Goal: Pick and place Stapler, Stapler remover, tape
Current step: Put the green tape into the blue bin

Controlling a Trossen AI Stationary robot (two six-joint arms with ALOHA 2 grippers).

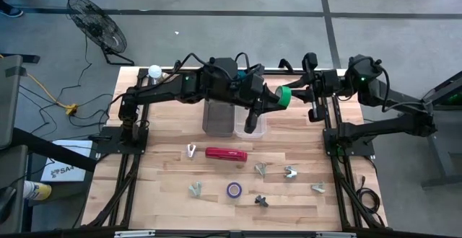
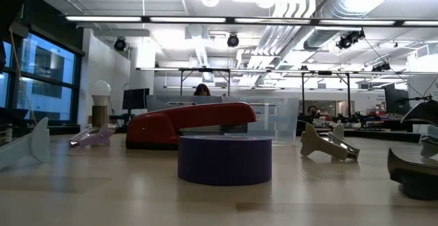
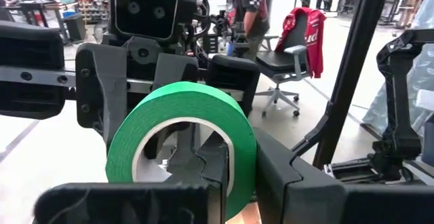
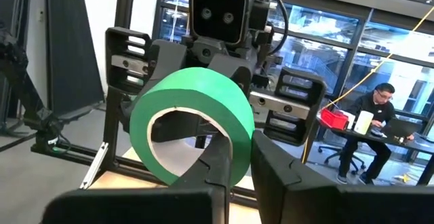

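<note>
The worktop was pale, matt wood planking. The stapler looked like glossy red metal, and the purple tape was smooth and matt. The bin was clear plastic.

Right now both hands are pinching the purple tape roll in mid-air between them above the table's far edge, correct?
Not purple. The roll held between the left hand and right hand is the green tape roll, as both wrist views show. The purple tape roll lies on the table.

A purple tape roll sits before the red stapler, with what may be staple removers nearby.
</note>
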